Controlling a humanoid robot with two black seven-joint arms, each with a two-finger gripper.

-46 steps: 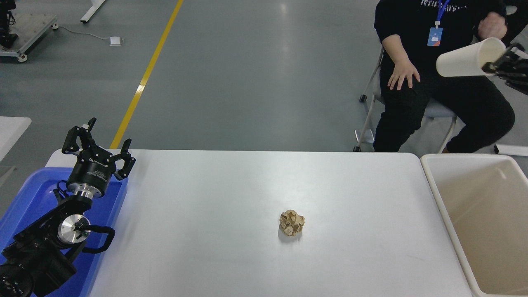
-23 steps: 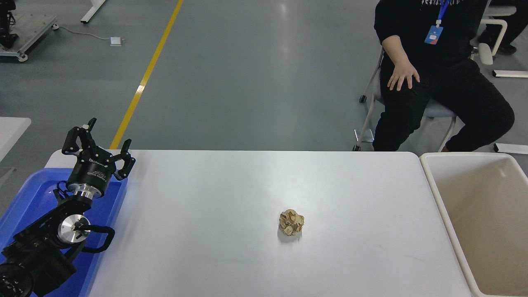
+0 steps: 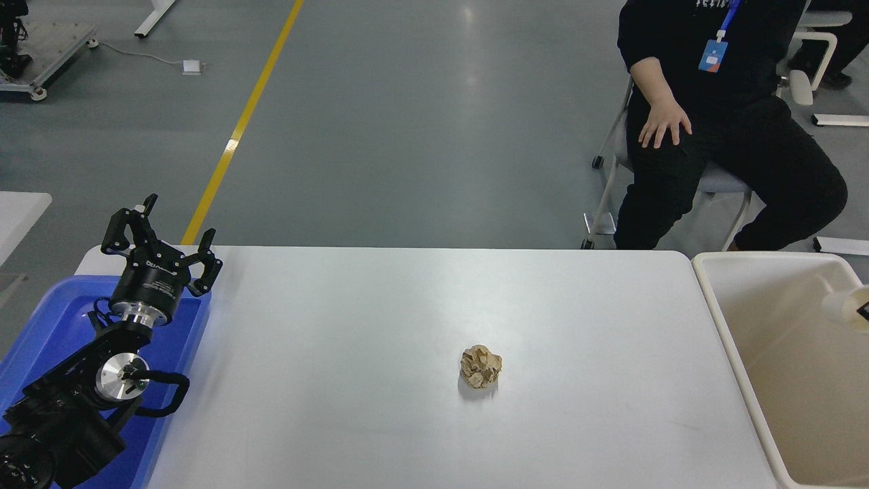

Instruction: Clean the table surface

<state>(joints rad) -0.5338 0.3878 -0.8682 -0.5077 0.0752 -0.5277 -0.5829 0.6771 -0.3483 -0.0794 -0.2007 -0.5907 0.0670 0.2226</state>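
The big glossy white tabletop (image 3: 380, 319) with rounded corners fills most of the lower part of the view, running from the blue plastic tray (image 3: 51, 319) at its left end over to the beige rectangular bin (image 3: 709, 299) butted against its right end. Sitting on it, a bit right of centre and toward the near side, is a crumpled tan paper ball (image 3: 481, 367), all on its own with a small shadow under it.

The left end effector (image 3: 163, 244) hangs over the far left corner of the tabletop, right above where the tray's far edge meets it. Its black fingers are spread apart with nothing between them, pointing up and away from the camera. The paper ball is well apart from it, off to its right and nearer the camera. The left black arm comes in from the lower left corner, folded over the blue tray, with a silver round joint showing partway up.

The right end effector isn't really visible. At the right edge of the picture, over the bin, there's just a small pale rounded thing (image 3: 845, 307) poking in, too cut off to tell what it is.

Past the far side, a person in black clothes (image 3: 719, 129) sits on a chair, one hand (image 3: 664, 125) resting on a thigh.
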